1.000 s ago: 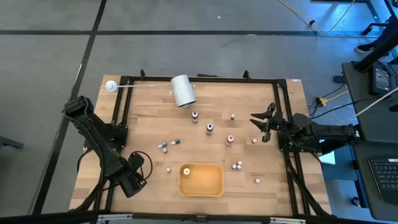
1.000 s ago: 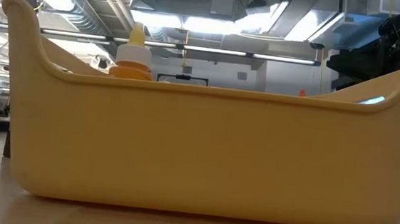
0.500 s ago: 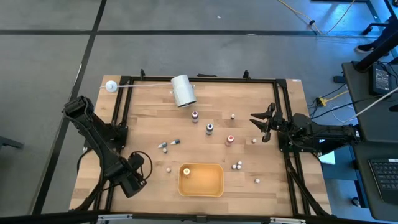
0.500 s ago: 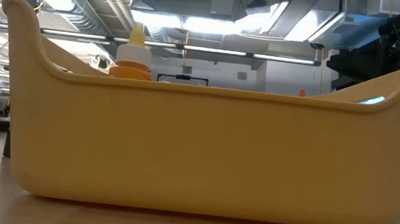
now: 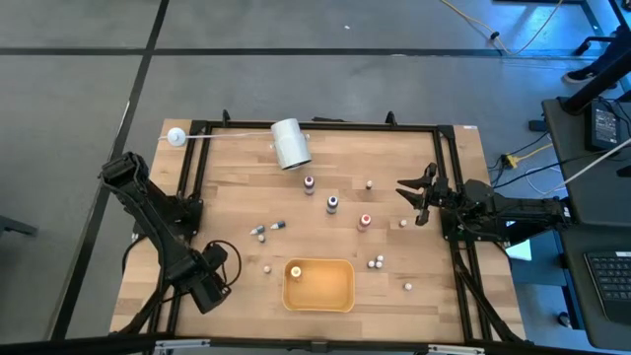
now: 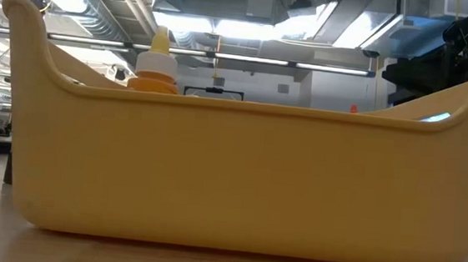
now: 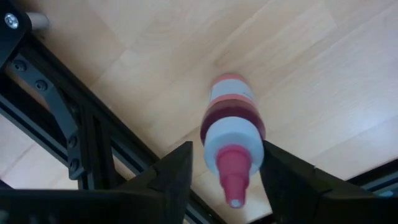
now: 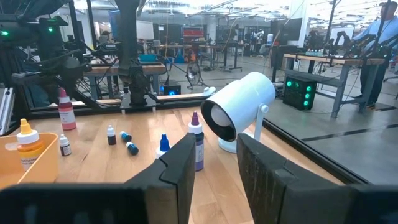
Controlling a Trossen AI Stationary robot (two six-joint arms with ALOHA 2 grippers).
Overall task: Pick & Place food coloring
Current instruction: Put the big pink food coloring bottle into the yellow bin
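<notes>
Closing on a red-capped bottle between its fingers, the left gripper sat at the table's near-left corner. Right gripper hovered at the right edge, fingers spread, holding nothing. One orange-capped bottle stood in the yellow bin. Other small bottles lay scattered mid-table, near a white roll.

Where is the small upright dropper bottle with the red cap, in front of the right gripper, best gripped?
Grip the red-capped dropper bottle across its whitish body just below the cap, coming down from above. It appears to stand upright with bare table around it, so fingers fit either side; the open right gripper is nearest.
</notes>
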